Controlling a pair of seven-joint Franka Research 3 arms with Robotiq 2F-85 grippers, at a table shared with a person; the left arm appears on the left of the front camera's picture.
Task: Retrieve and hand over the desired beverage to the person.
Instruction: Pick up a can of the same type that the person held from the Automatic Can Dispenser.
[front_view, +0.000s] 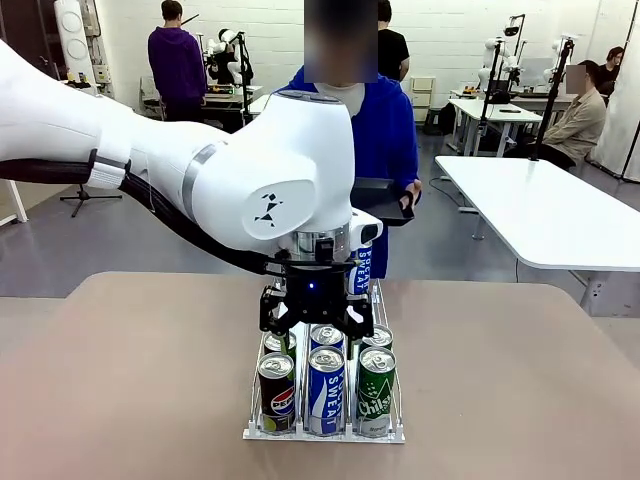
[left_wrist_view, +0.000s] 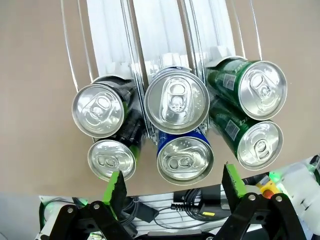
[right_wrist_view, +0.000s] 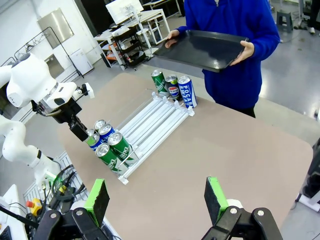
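— What sits closest in?
— The left gripper (left_wrist_view: 174, 172), seen from its own wrist. Its two green-padded fingers (left_wrist_view: 115, 185) are spread wide with nothing held between them.
— And under it?
— Six cans (left_wrist_view: 176, 100), lids up, are packed at the robot's end of a three-lane wire rack (left_wrist_view: 165, 35). A black Pepsi pair (front_view: 277, 392) fills one outer lane, a blue Pocari Sweat pair (front_view: 326, 390) the middle, and a green pair (front_view: 376, 392) the other. The left gripper hangs just over the middle lane. Whether a pad touches a lid, I cannot tell.
— The other arm?
— The right gripper (right_wrist_view: 156, 192) is high above the table (right_wrist_view: 235, 155). Its jaws are apart too, empty, well away from the rack.
— Any more drinks?
— Three more cans (right_wrist_view: 173, 89) stand upright at the rack's far end, side by side: green, Pepsi, Pocari Sweat.
— And beyond the table?
— The person (right_wrist_view: 240, 25) in the blue hooded sweatshirt stands at the far edge, just past those three. Both hands hold a black tray (right_wrist_view: 200, 47) level.
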